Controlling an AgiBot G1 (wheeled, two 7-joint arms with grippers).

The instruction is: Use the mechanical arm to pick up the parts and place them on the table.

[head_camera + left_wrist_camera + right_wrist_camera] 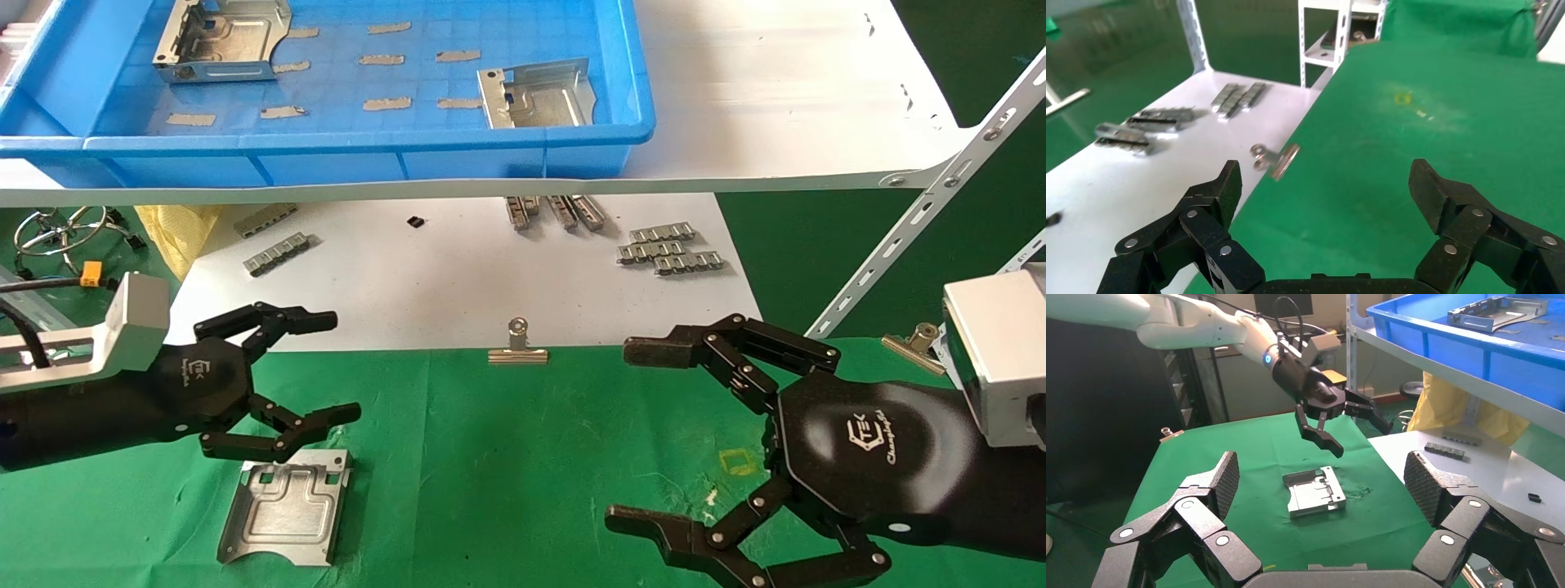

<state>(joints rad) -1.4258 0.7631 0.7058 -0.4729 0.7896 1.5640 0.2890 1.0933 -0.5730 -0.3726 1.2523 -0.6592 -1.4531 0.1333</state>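
One silver stamped part (286, 506) lies flat on the green cloth table (490, 457), also in the right wrist view (1314, 491). My left gripper (347, 367) hovers well above its far edge, open and empty; it shows in the right wrist view (1359, 433) and its own view (1324, 184). Two more parts (222, 37) (539, 95) lie in the blue tray (368, 155) on the upper shelf. My right gripper (629, 433) is open and empty over the cloth at the right (1318, 478).
The white shelf board (776, 122) carrying the tray overhangs the back of the work area, with a slotted brace (923, 220) at the right. Grey ridged strips (670, 249) lie on the lower white board (458, 278). Binder clips (518, 347) (911, 343) sit at the cloth's edge.
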